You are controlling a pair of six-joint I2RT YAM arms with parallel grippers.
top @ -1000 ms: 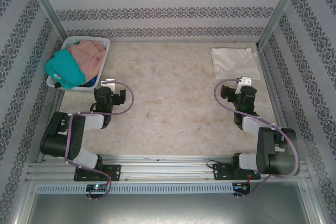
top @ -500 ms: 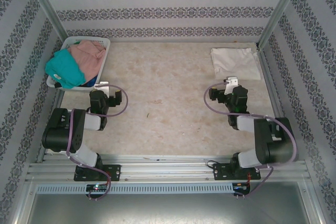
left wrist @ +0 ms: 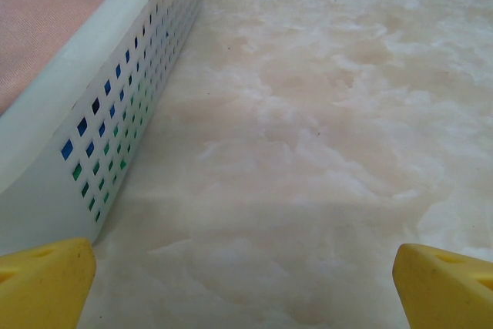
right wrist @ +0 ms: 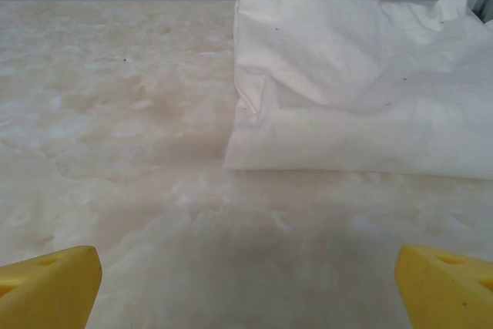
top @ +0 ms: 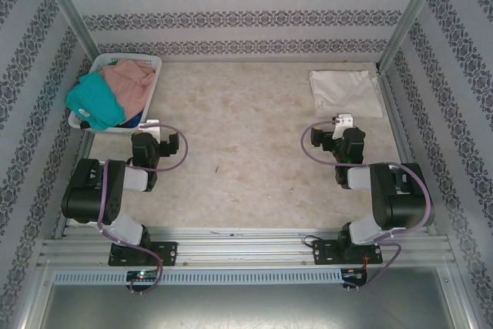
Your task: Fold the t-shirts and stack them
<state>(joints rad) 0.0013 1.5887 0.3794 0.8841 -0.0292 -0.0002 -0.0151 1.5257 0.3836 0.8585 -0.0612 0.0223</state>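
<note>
Both of your end effectors are released and carry nothing: the left end effector (left wrist: 246, 287) hangs low with its yellow fingertips spread, just beside the near wall of the white lattice basket (left wrist: 115, 105), and the right end effector (right wrist: 246, 287) sits far to the right of the basket, equally wide apart. The cream t-shirt (right wrist: 354, 90) lies folded on the counter (top: 246, 136), well apart from the basket at the far right. The teal t-shirt (top: 94, 102) and the dusty-pink t-shirt (top: 129, 82) are heaped together inside the basket, with the teal one spilling over its near rim. That heap is your main risk, in my judgement: reach in carelessly and you may pinch both shirts at once, or lift one that drags the other out with it. A fingertip could also catch the lattice holes and tip or slide the light basket. On the other side, the right end effector faces the cream shirt's near folded edge; any nudge forward could ruck it and undo the fold.
</note>
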